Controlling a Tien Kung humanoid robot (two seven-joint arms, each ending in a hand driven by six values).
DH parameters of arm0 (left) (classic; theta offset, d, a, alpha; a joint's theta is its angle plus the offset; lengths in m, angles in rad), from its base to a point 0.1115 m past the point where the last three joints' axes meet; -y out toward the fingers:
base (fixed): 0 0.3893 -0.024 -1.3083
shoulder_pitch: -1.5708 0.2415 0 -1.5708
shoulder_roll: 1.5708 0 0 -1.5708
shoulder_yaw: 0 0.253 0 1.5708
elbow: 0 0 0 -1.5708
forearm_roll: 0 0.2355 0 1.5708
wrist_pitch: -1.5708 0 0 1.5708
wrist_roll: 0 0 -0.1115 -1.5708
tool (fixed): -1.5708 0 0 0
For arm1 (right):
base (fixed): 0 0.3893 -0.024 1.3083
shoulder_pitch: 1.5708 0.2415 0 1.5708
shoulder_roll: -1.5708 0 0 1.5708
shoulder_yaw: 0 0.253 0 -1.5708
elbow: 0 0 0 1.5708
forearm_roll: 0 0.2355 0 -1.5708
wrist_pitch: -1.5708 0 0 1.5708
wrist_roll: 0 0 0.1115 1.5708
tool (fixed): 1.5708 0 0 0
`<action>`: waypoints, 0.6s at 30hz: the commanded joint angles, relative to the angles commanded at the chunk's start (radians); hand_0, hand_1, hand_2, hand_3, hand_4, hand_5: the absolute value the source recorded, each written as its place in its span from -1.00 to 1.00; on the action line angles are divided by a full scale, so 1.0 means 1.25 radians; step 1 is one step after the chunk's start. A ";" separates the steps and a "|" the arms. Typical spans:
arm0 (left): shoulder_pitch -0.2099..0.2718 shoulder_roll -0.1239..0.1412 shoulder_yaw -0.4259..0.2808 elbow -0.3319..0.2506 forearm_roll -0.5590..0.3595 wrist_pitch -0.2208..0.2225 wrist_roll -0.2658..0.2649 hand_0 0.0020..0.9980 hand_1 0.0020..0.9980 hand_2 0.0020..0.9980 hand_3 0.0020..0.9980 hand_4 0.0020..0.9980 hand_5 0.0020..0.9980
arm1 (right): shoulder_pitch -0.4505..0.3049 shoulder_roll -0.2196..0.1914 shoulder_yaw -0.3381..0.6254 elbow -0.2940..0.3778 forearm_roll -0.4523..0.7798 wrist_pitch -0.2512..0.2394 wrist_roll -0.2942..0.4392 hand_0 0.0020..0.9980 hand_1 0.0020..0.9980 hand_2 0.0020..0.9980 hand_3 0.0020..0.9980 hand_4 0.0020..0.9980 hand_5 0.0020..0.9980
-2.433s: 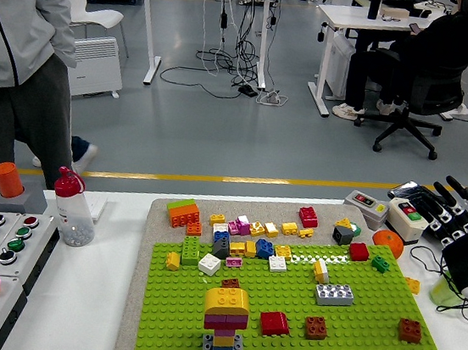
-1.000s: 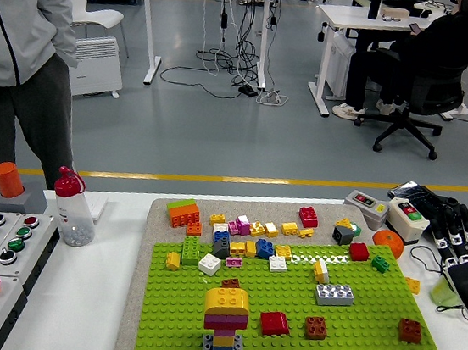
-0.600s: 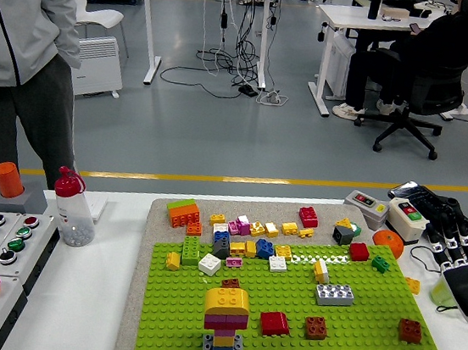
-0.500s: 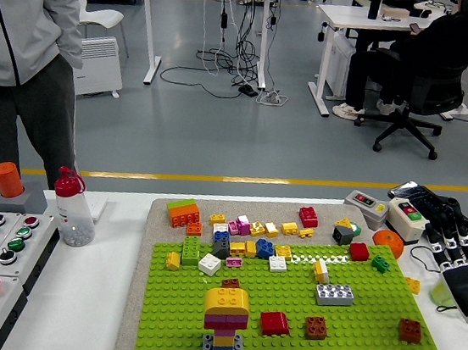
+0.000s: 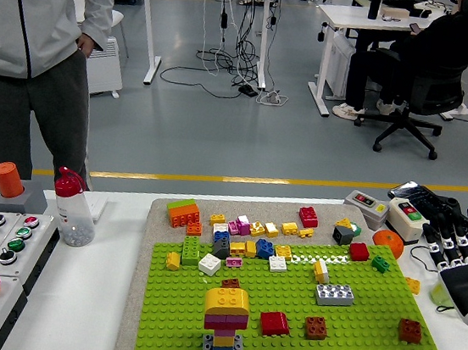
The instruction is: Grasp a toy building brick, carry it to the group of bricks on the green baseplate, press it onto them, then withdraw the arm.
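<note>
Right robot hand (image 5: 466,270) held open, fingers extended, empty, beside green baseplate (image 5: 286,305), stacked bricks (image 5: 225,321) near front edge, no legible writing

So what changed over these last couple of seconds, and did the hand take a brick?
The right hand, fingers spread and empty, moved a little lower beside the baseplate; it took no brick. The person at the far left stepped further into view. The bricks on the green baseplate, the stacked tower and the water bottle stayed put.

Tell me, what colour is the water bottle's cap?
Red, on the clear water bottle, seen in the head view.
</note>
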 joint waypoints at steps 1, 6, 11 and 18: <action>-0.001 0.000 0.000 0.000 0.000 0.000 0.000 0.31 0.36 0.35 0.17 -0.45 1.00 | 0.000 0.000 0.000 0.000 0.000 0.000 0.000 0.65 0.59 0.62 0.54 0.06 0.26; -0.003 0.001 -0.001 0.000 -0.002 0.001 -0.001 0.31 0.36 0.35 0.17 -0.44 1.00 | 0.001 0.002 -0.001 -0.001 0.000 0.000 0.000 0.67 0.59 0.62 0.54 0.06 0.27; -0.004 0.001 -0.002 0.000 -0.003 0.002 -0.002 0.31 0.36 0.35 0.16 -0.44 1.00 | 0.001 0.002 0.003 -0.001 -0.001 0.000 0.000 0.68 0.59 0.62 0.54 0.06 0.27; -0.006 0.002 -0.003 0.000 -0.004 0.002 -0.001 0.31 0.36 0.35 0.16 -0.44 1.00 | 0.003 0.004 0.004 -0.001 -0.003 0.003 0.001 0.74 0.61 0.63 0.56 0.08 0.26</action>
